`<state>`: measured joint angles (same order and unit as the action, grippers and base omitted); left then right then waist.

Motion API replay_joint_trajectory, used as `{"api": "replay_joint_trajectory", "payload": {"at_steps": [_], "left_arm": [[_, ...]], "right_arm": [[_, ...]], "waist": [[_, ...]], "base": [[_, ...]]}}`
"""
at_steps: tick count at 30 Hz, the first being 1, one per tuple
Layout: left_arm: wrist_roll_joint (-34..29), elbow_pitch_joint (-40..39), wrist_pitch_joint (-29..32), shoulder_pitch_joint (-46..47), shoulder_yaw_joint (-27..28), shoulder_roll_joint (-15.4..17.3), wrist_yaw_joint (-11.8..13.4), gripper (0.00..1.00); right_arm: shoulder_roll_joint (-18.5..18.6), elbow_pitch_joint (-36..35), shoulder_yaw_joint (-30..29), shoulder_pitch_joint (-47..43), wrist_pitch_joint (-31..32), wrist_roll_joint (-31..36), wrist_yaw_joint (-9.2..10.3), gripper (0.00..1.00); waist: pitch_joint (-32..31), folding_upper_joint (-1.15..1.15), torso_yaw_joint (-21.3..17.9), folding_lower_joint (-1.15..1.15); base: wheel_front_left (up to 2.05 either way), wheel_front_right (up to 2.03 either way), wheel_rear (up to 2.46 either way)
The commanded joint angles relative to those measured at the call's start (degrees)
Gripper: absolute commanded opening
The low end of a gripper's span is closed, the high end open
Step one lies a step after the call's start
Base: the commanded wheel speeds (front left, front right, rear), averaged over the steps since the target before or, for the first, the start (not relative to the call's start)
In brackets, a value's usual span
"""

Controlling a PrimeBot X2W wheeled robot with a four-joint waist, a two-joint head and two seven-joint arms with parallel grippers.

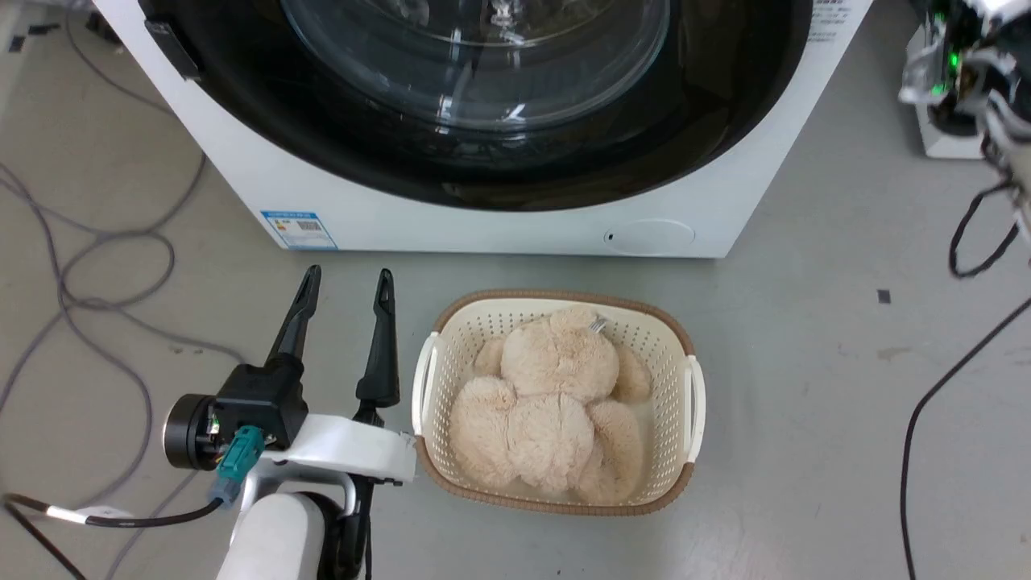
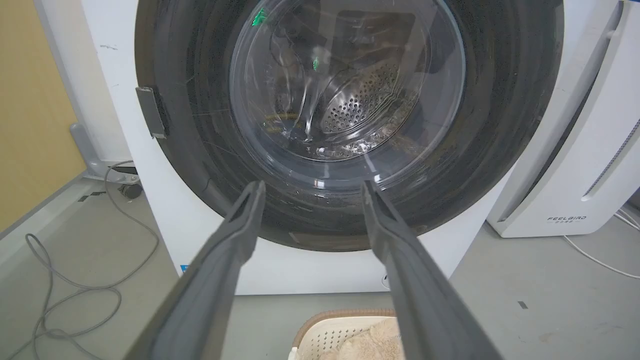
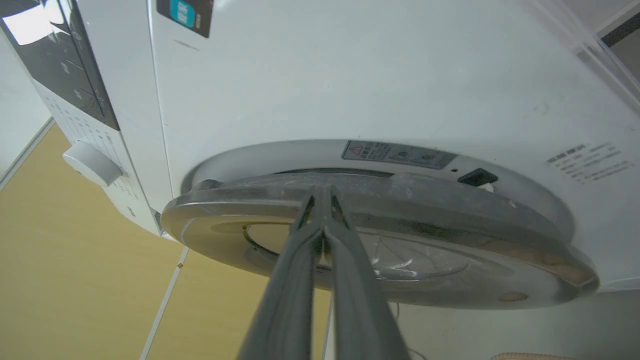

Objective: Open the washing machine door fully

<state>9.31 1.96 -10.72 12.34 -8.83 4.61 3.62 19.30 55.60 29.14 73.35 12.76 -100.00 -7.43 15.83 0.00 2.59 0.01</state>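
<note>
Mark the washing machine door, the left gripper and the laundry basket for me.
Glossy black round washing machine door (image 2: 500,125): left wrist view, black rim.
Dark-fingered left gripper (image 1: 349,274): head view, between fingertips.
Cream plastic basket (image 1: 695,395): head view, right handle.

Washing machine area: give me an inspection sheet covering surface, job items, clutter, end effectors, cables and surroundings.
Surface: grey floor, a few small marks.
Job's things: white washing machine; washing machine door stands slightly off the front in the right wrist view, not fully open.
Clutter: basket holding a plush toy, in front of the machine.
End effectors: left end effector open, holding nothing; right end effector shut, tips at the door's rim.
Cables: grey cable loops on the left; black cable on the right.
Surroundings: white appliance beside the machine; yellow wall.
</note>
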Motion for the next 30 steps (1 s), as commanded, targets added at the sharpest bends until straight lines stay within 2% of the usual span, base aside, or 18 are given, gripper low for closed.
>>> {"api": "replay_joint_trajectory", "payload": {"at_steps": [1,2,12,13,16,25,30], "left_arm": [[0.33,0.08,-0.6,1.17,-0.32,0.39,0.32,1.0],[0.68,0.18,-1.03,1.71,-0.63,0.39,0.48,1.0],[1.91,0.41,-2.39,3.75,-1.44,0.31,0.89,1.0],[2.28,0.53,-2.78,4.45,-1.75,0.21,0.95,1.0],[2.6,0.56,-3.16,5.13,-1.9,0.13,1.05,1.0],[3.06,0.44,-4.25,6.51,-1.98,-0.03,1.19,1.0],[2.85,0.53,-4.27,6.61,-1.71,-0.16,0.91,1.0]], "right_arm": [[0.35,1.57,1.37,2.72,0.91,-2.5,-0.05,0.0],[0.7,3.49,4.41,5.94,2.89,-5.56,-0.05,0.0],[1.84,9.41,17.08,16.18,7.4,-14.63,-0.05,0.0],[1.95,11.18,20.77,19.3,9.43,-17.62,-0.05,0.0],[1.91,12.95,24.39,22.3,12.03,-20.6,-0.05,0.0],[1.67,18.24,33.99,29.7,19.98,-29.68,-0.06,0.0],[0.43,18.35,35.8,29.68,22.59,-29.59,-0.06,0.0]], "waist": [[0.56,0.0,0.14,-0.01],[1.48,0.0,0.37,-0.01],[5.16,0.0,1.04,-0.01],[6.46,0.0,1.17,-0.01],[7.57,0.0,1.25,-0.01],[9.65,0.0,1.25,-0.01],[9.64,0.0,1.06,-0.01]], "base": [[0.0,0.0,0.0],[0.0,0.0,0.0],[0.0,0.0,0.0],[0.0,0.0,0.0],[0.0,0.0,0.0],[0.0,0.0,0.0],[0.0,0.0,0.0]]}}
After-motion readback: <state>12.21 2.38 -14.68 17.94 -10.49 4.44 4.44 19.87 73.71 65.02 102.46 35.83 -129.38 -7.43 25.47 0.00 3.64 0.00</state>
